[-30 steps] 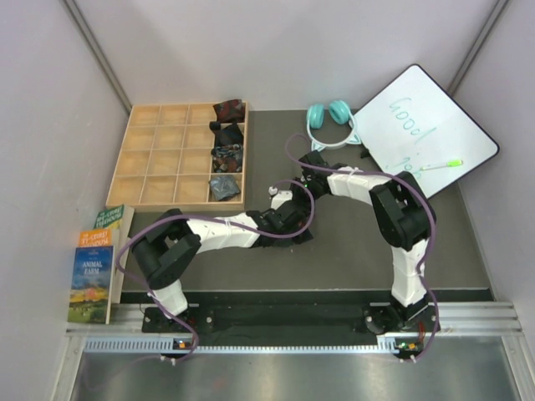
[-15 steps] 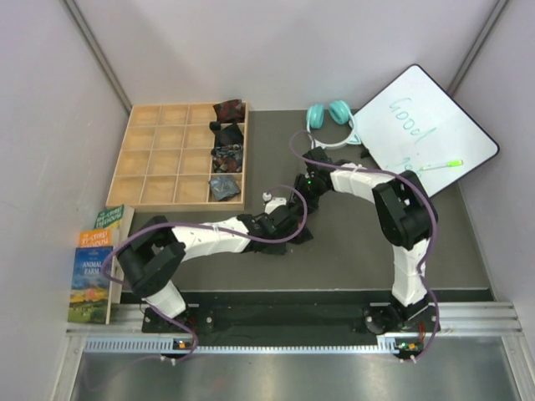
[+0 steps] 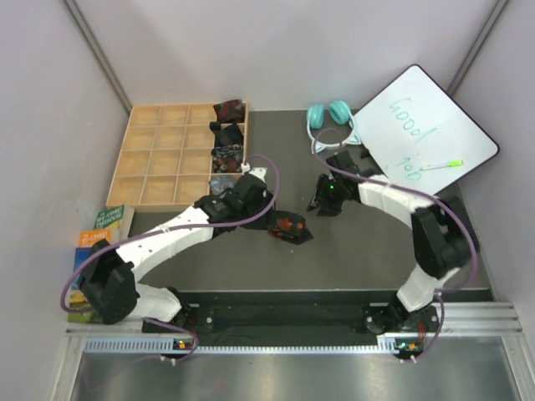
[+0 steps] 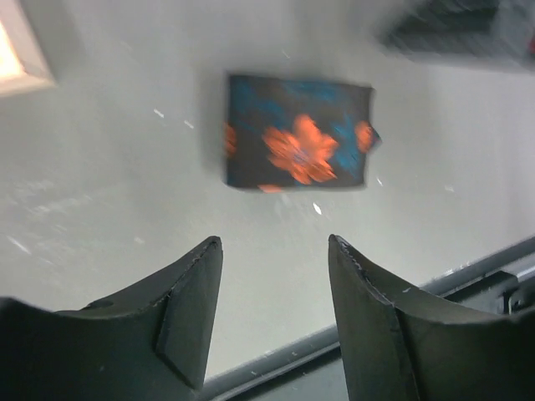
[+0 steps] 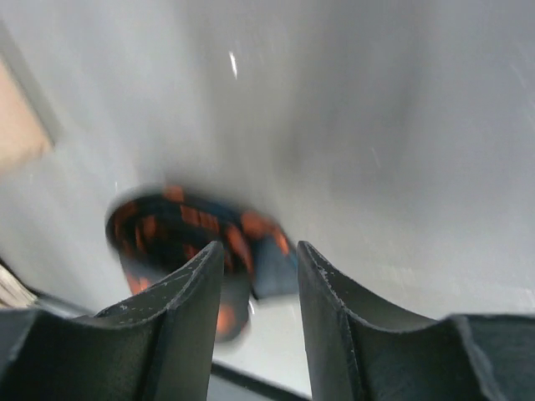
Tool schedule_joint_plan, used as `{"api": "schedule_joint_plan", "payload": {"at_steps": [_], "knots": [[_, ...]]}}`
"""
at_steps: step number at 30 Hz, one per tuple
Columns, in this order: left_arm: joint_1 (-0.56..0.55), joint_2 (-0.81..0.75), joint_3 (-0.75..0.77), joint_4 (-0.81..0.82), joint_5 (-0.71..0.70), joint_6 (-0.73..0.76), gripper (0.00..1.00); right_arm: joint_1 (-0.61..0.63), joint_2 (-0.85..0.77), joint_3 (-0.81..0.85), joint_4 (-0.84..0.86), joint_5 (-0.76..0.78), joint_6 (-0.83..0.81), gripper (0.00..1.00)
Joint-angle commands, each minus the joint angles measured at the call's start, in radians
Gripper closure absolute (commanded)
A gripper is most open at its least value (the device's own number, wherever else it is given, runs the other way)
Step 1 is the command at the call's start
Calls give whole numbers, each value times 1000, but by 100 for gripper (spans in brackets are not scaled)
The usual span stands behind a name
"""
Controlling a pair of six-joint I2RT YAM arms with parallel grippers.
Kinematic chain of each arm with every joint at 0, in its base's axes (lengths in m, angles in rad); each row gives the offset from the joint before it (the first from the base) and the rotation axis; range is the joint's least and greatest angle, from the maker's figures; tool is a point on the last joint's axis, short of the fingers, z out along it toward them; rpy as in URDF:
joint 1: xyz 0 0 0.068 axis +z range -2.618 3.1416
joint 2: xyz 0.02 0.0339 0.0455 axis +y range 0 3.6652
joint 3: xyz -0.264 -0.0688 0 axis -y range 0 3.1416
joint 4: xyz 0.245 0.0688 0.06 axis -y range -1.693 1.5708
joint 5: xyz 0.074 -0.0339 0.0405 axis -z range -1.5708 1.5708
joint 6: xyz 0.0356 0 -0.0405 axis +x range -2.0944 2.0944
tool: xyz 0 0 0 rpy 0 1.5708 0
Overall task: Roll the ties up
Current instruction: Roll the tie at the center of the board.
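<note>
When starting from the left gripper (image 4: pixel 272 251), note fingers parted with nothing between them. Just beyond the tips, find the rolled tie (image 4: pixel 297 134), black with orange blotches, lying free on the table (image 3: pixel 359 242). Read the right gripper (image 5: pixel 259 251) likewise: spread, empty, facing that roll from the other side without touching. Place the roll mid-table between both arms, near the wooden tray (image 3: pixel 180 206). Farther out, count more rolls (image 3: pixel 227 150) down the tray's right column. Expect light, soft, springy fabric, likely to uncoil if nudged at one end. Pinch across the outer wraps, pressing the coils together gently, and lift level.
</note>
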Motion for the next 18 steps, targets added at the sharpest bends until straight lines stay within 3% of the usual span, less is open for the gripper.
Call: {"api": "schedule_joint_plan", "payload": {"at_steps": [1, 8, 12, 18], "knots": [[118, 8, 0, 53, 182, 129, 41, -12, -255, -155, 99, 45, -13, 59], [232, 81, -60, 242, 406, 200, 32, -12, -509, -509, 248, -18, 12, 59], [252, 131, -58, 287, 497, 215, 30, -12, -558, -601, 265, -44, -22, 59], [255, 199, -73, 340, 515, 223, 28, -12, -601, -691, 331, -62, -41, 57]]}}
